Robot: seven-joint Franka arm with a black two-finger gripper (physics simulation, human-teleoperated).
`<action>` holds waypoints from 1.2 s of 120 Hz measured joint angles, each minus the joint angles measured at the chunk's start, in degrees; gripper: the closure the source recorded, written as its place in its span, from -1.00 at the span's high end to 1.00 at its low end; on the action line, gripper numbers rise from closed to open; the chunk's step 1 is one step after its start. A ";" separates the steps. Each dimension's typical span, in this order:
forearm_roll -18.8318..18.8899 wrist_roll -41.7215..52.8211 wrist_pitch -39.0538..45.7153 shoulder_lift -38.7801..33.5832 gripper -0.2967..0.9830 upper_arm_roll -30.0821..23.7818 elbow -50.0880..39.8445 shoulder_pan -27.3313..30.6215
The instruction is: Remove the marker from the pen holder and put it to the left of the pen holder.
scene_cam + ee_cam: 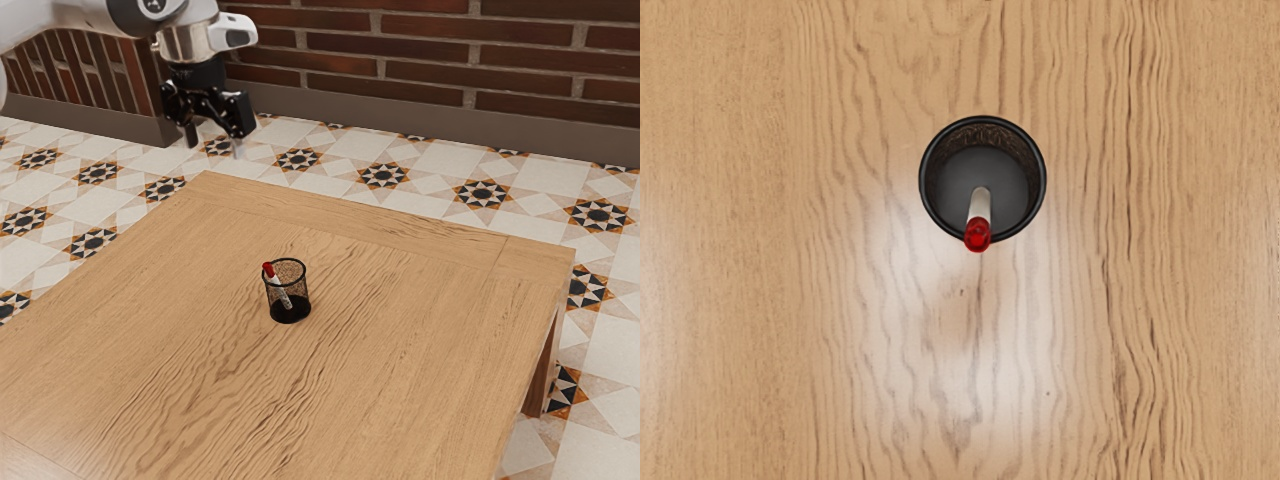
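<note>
At the exterior view's left, my black claw (pixel 214 142) hangs in the air, released, its two fingers apart; further right, on the wooden desk (pixel 400 350), the white marker (pixel 279 287) leans inside the black pen holder (pixel 304 294), red end up at the rim

A homelike room, its exact kind unclear: brick wall (pixel 430 50), dark baseboard (pixel 400 115), star-patterned tile floor (pixel 598 215), wooden table (pixel 400 340).
</note>
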 joint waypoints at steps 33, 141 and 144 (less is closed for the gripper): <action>0.21 -0.22 0.62 -5.78 0.54 -1.01 -3.65 0.07; -5.05 0.45 52.15 2.39 0.54 0.98 -37.47 0.08; -5.18 0.49 52.07 2.90 0.54 1.03 -36.90 0.08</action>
